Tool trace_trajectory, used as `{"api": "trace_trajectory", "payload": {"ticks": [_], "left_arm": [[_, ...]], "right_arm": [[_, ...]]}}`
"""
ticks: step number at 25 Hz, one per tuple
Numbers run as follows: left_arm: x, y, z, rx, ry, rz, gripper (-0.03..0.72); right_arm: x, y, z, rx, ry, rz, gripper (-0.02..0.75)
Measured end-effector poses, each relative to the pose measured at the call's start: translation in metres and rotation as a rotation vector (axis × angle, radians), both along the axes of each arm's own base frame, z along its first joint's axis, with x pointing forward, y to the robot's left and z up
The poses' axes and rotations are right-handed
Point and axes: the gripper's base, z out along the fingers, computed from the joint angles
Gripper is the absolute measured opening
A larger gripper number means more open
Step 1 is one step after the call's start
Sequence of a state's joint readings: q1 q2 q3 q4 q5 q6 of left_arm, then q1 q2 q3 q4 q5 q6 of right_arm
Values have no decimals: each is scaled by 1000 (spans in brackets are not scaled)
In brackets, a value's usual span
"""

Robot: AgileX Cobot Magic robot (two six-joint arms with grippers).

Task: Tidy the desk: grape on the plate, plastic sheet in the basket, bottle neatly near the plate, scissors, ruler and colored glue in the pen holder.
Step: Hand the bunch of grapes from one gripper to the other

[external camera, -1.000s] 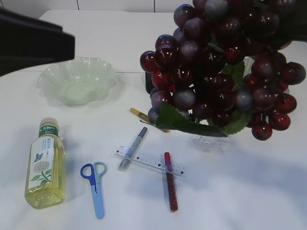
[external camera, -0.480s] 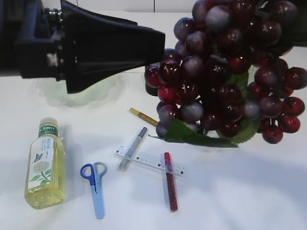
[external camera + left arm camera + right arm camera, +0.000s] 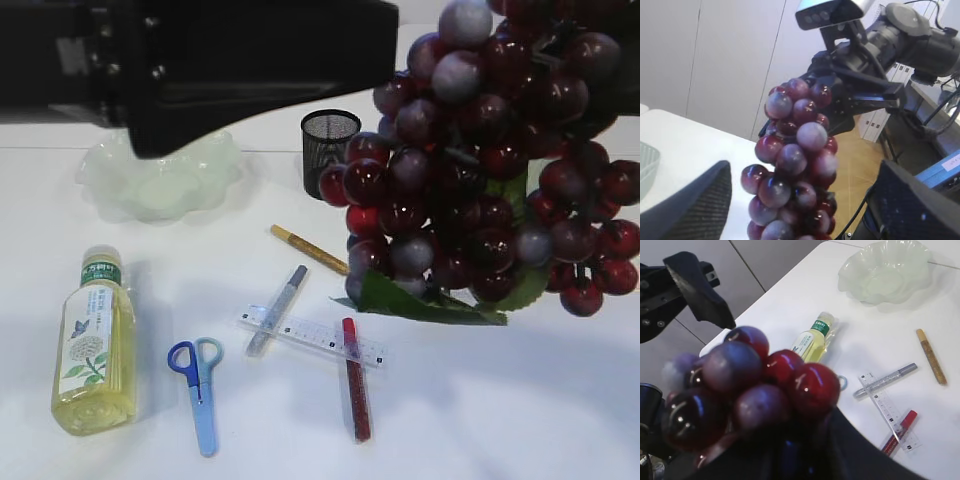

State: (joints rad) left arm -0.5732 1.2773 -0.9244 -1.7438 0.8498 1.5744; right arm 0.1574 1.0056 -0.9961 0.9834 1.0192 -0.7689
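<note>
A big bunch of dark red and purple grape point(image 3: 480, 180) hangs in the air at the right, with my right gripper point(image 3: 805, 440) shut on its top. My left gripper point(image 3: 803, 170) is open beside the bunch, which hangs between its two wide-spread fingers point(image 3: 695, 205) without touching them. On the table lie the pale green plate point(image 3: 160, 180), the black mesh pen holder point(image 3: 328, 140), the yellow bottle point(image 3: 95, 345) on its side, the blue scissors point(image 3: 197, 385), the clear ruler point(image 3: 312, 336), and gold point(image 3: 308, 248), grey point(image 3: 278, 308) and red point(image 3: 356, 380) colored glue pens. The plastic sheet is out of view, and the basket shows only in part.
The left arm's black body point(image 3: 200, 60) fills the top left of the exterior view, above the plate. The grey and red glue pens cross the ruler. The white table point(image 3: 500, 400) is bare at the front right. A pale ribbed rim point(image 3: 647, 170) shows at the left wrist view's edge.
My left gripper swung in from the left across the top towards the grape bunch and spread its fingers wider. The bunch shifted right and down, uncovering the pen holder.
</note>
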Motion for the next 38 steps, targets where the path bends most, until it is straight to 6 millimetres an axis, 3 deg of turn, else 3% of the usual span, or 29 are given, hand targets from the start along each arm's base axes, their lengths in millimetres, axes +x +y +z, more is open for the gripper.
{"api": "trace_trajectory", "payload": {"ticks": [6,13,25,29,35,38], "left_arm": [[14,-16,-17,30,90,-17,668],[12,-35,-33,63,144,-75,667],[24,-62,-37,69,150,-125,643],[23,-62,-36,67,147,-138,536],[22,-62,-36,66,146,-144,309],[22,-62,-36,67,145,-145,252]], "right_arm": [[2,0,-2,-9,5,6,174],[1,0,-2,-18,-3,14,174],[-2,4,1,28,-12,69,174],[-2,4,1,27,-13,68,174],[-1,3,1,16,-18,60,174],[0,3,0,10,-21,56,174]]}}
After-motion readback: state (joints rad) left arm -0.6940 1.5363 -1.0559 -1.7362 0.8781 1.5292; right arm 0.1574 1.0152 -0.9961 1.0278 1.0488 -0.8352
